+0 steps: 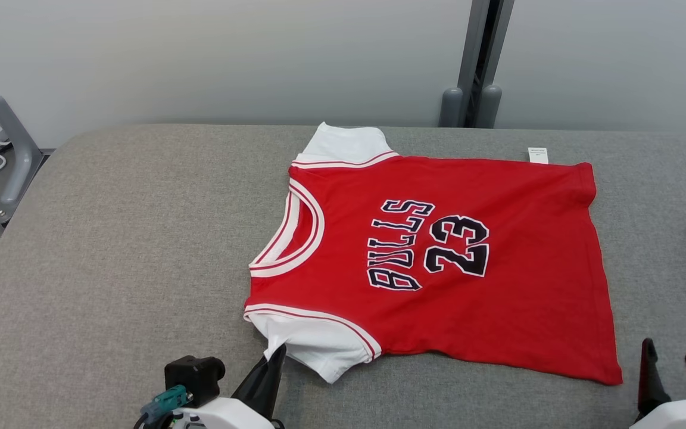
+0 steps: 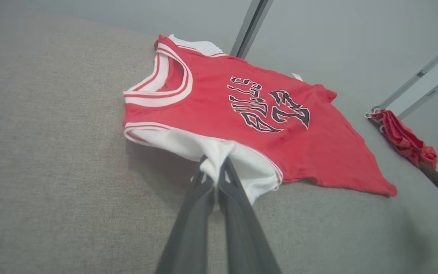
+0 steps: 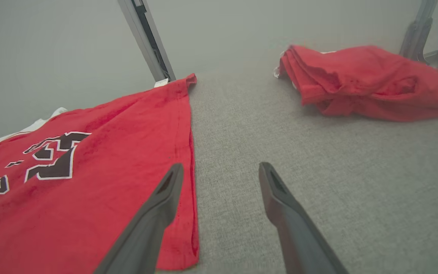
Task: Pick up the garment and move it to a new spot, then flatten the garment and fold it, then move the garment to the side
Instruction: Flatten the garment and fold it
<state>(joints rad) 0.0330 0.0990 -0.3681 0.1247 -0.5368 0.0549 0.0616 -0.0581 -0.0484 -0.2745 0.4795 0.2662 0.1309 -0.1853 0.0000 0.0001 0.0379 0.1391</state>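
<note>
Red "BULLS 23" jersey (image 1: 515,310) lies on the tabletop (image 1: 111,238); left end effector (image 2: 215,173) clenches its white sleeve (image 2: 181,142), right end effector (image 3: 221,173) released.

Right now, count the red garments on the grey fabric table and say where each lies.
2. The flat red Bulls jersey with white sleeves lies central on the grey table; a crumpled red fabric garment sits at its right edge. Others may be hidden.

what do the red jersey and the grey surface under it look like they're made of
The red jersey: soft knit fabric, probably cotton or polyester, matte; it bunches where the left gripper pinches its white sleeve. The grey surface: coarse woven upholstery cloth, matte, with a visible speckled weave.
</note>
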